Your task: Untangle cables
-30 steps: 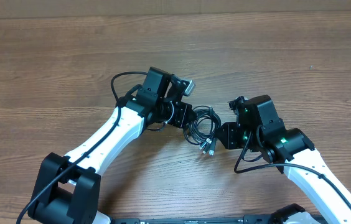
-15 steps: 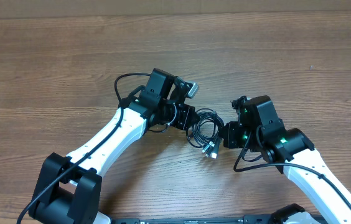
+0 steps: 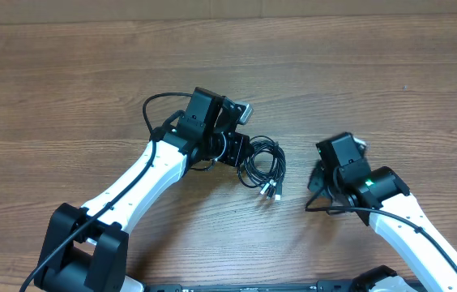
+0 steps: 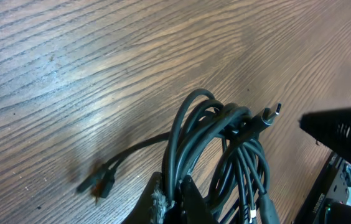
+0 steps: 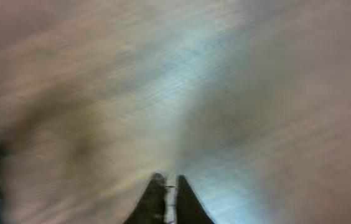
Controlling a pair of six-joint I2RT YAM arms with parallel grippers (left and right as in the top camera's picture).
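- On the left of the wooden counter [image 3: 66,81], the white left arm [image 3: 135,182] reaches up from the near edge towards the middle, its black wrist leaning over the cables.
- At that wrist's end, the left fingers [image 3: 241,152] meet the left rim of the coil. In the left wrist view the left fingers [image 4: 157,202] are pressed together on strands of the coil, pinching them where the loops run down to the tips.
- Just right of them lie the cables [image 3: 265,166], a small bundle of thin black cords near the middle of the counter, between the two arms.
- Seen from the left wrist, the cables [image 4: 225,143] rise as several overlapping loops, tightly bunched.
- One silver-tipped plug [image 4: 274,112] sticks out of the top of the bunch, pointing up and to the right.
- Two loose ends trail off to the left and lie flat on the wood, away from the loops.
- From overhead, a cluster of silvery plug ends [image 3: 271,193] pokes out at the near side of the coil.
- Further right, apart from the coil, stands the right arm [image 3: 374,191], with its black wrist turned towards the cables and not touching them.
- Its own view is badly blurred: the right fingers [image 5: 154,202] sit almost together, with only a thin slit and nothing between them, above bare wood.
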